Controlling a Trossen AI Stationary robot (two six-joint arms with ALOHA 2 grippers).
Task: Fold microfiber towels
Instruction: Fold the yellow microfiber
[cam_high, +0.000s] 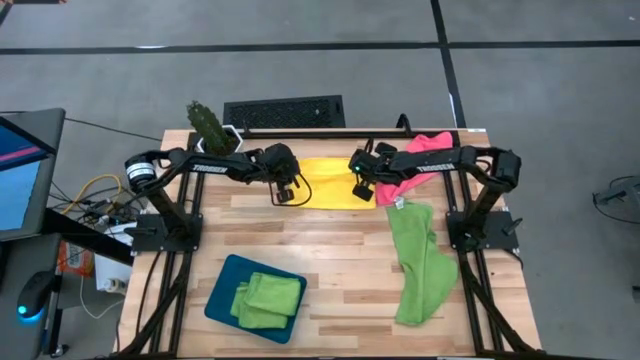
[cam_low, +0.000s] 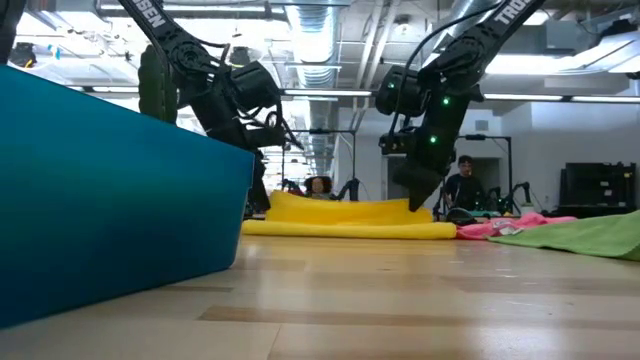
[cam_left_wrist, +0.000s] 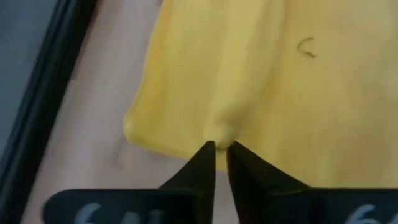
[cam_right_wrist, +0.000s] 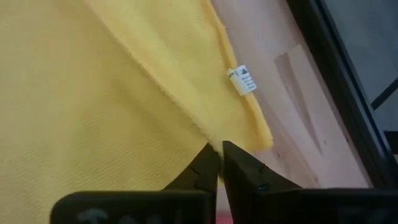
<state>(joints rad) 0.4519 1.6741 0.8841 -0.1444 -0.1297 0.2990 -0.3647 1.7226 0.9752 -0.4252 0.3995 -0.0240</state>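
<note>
A: Starting at the left, what is the left gripper (cam_high: 287, 192) doing with the yellow towel (cam_high: 330, 180)?

B: It sits at the towel's left end, fingers pinched together on a small pucker of the yellow cloth. In the left wrist view the two dark fingertips (cam_left_wrist: 205, 155) meet right at the rumpled edge of the yellow towel (cam_left_wrist: 261, 81), with bare wood just beside it.

A: And the towel itself?

B: It is stretched along the far side of the table (cam_high: 340, 250), partly held up off it, between the two grippers. From the low view the yellow towel (cam_low: 350, 220) shows as a folded band partly raised off the wood.

A: The right gripper (cam_high: 363, 187)?

B: It is at the towel's right end, fingers clamped on the cloth near a fold line. The right wrist view shows the fingertips (cam_right_wrist: 211, 158) closed on yellow fabric, with a small white tag (cam_right_wrist: 242, 80) on the hem just beyond them.

A: What lies right of the yellow towel?

B: A pink towel (cam_high: 425, 150) is bunched under the right arm, touching the yellow one's right end. A long green towel (cam_high: 418, 265) trails from there toward the near edge.

A: Anything nearer than the yellow towel?

B: A teal tray (cam_high: 222, 300) lies near the front left, holding folded green towels (cam_high: 268, 300), well apart from both grippers.
</note>
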